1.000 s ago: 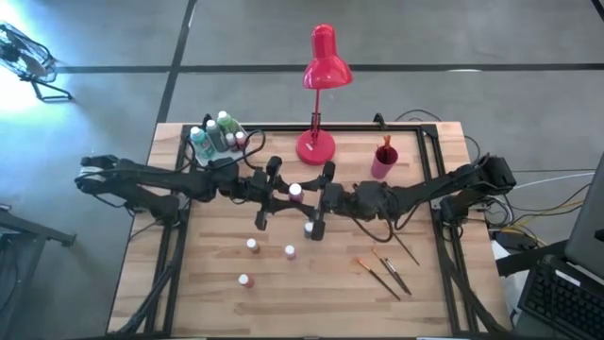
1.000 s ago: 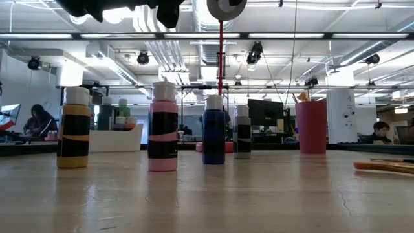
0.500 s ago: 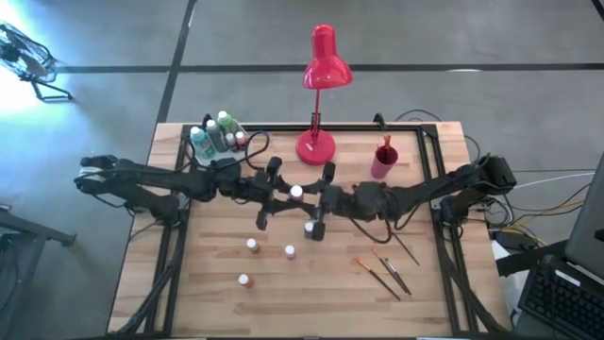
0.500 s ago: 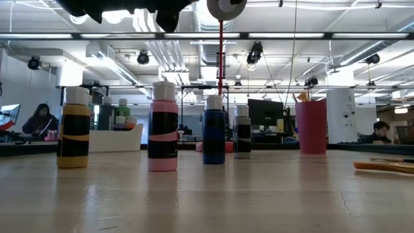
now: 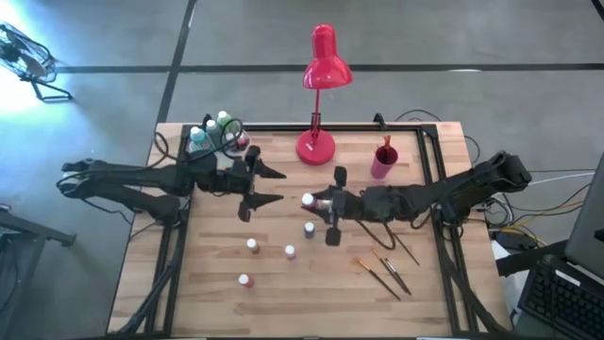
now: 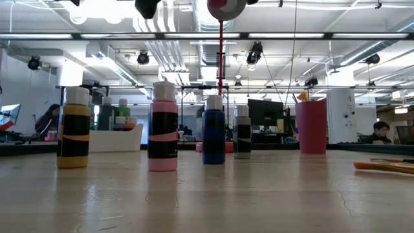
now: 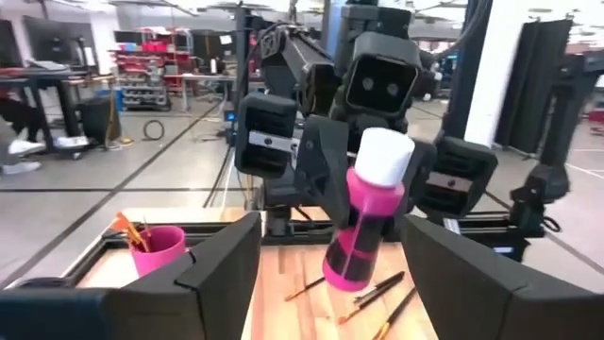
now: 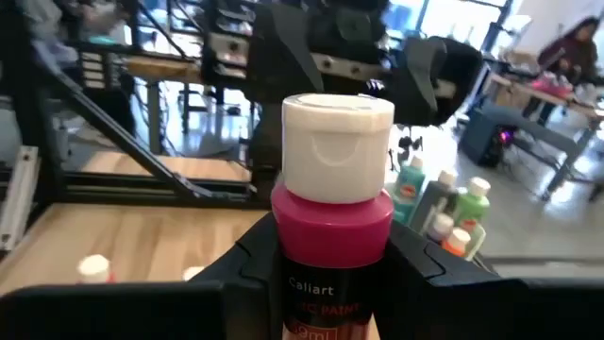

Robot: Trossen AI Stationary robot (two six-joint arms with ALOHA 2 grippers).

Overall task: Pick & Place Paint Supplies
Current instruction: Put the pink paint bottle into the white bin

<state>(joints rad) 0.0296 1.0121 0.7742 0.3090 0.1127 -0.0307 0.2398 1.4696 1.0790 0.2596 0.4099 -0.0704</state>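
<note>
High view: magenta paint bottle pinched in your right gripper, above the bench's middle.
From the middle toward the front left, you have four white-capped bottles on the bench, with paintbrushes toward the front right corner. Mid-bench, your left gripper hangs spread and empty, facing the held bottle. At the back left corner stands a cluster of bottles; along the back edge, a red lamp and pink cup.

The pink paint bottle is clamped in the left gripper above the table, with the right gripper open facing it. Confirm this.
Wrong gripper. The pink paint bottle is clamped in the right gripper above the table, and it is the left gripper that stands open facing it. The right wrist view shows the grip.
</note>
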